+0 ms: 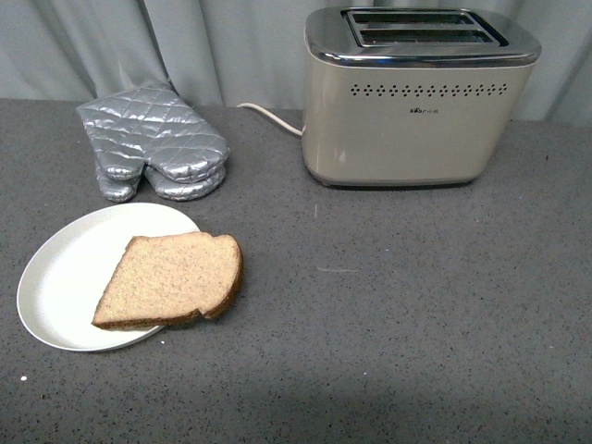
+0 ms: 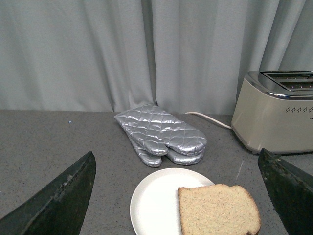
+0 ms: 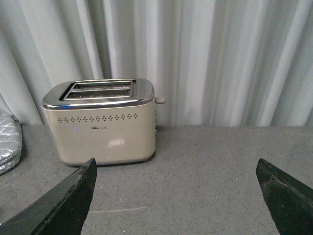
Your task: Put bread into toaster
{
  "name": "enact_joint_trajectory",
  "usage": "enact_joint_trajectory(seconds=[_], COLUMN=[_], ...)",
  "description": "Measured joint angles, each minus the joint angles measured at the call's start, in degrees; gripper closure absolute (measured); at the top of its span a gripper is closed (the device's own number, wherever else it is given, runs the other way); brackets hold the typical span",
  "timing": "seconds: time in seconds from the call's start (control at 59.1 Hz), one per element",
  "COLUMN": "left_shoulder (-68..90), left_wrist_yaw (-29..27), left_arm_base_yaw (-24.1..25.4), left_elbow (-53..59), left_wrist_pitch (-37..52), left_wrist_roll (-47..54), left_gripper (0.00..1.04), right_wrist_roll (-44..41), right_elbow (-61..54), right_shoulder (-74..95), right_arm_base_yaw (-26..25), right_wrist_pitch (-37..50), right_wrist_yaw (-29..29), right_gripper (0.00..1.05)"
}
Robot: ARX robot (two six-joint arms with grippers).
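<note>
None of the task is done. The bread slice [image 1: 171, 277] lies flat, partly on the white plate [image 1: 65, 268], with its rounded end overhanging the rim above the worktop [image 1: 388, 324] at the front left. The toaster [image 1: 416, 102] stands upright at the back right, well apart from the slice. Its two slots [image 1: 421, 28] face up and appear empty, though their interiors are dark and I cannot see to the bottom.

A pair of silver oven mitts [image 1: 153, 139] lies stacked behind the plate, near the white cord [image 1: 273, 117]. Neither lies between slice and toaster.

My left fingers [image 2: 63, 196] are spread apart with nothing between them, facing the plate and slice. My right fingers [image 3: 63, 198] are likewise apart and empty, facing the toaster. Neither arm shows in the front view.

Outstanding, in my judgement, are the grasp, the lift, turning the slice on edge and lowering it into a slot.
</note>
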State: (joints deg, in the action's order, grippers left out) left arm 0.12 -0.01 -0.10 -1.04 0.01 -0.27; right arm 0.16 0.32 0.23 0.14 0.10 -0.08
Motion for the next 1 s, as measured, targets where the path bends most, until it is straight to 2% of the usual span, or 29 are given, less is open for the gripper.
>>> enact_joint_trajectory(seconds=[0.947, 0.964, 0.998], left_shoulder=[0.0, 0.3, 3.5], left_wrist_yaw=[0.0, -1.1, -7.6], left_arm_base_yaw=[0.0, -0.3, -2.5], left_elbow=[0.0, -0.1, -1.9], left_wrist_pitch=[0.0, -0.4, -5.4], left_wrist_roll=[0.0, -0.6, -4.5], left_gripper=[0.07, 0.07, 0.07], right_wrist_roll=[0.0, 0.0, 0.0], right_elbow=[0.0, 0.0, 0.0], right_shoulder=[0.0, 0.0, 0.0], right_arm_base_yaw=[0.0, 0.0, 0.0], right_wrist_pitch=[0.0, 0.0, 0.0], right_wrist_yaw=[0.0, 0.0, 0.0], right_gripper=[0.10, 0.10, 0.10])
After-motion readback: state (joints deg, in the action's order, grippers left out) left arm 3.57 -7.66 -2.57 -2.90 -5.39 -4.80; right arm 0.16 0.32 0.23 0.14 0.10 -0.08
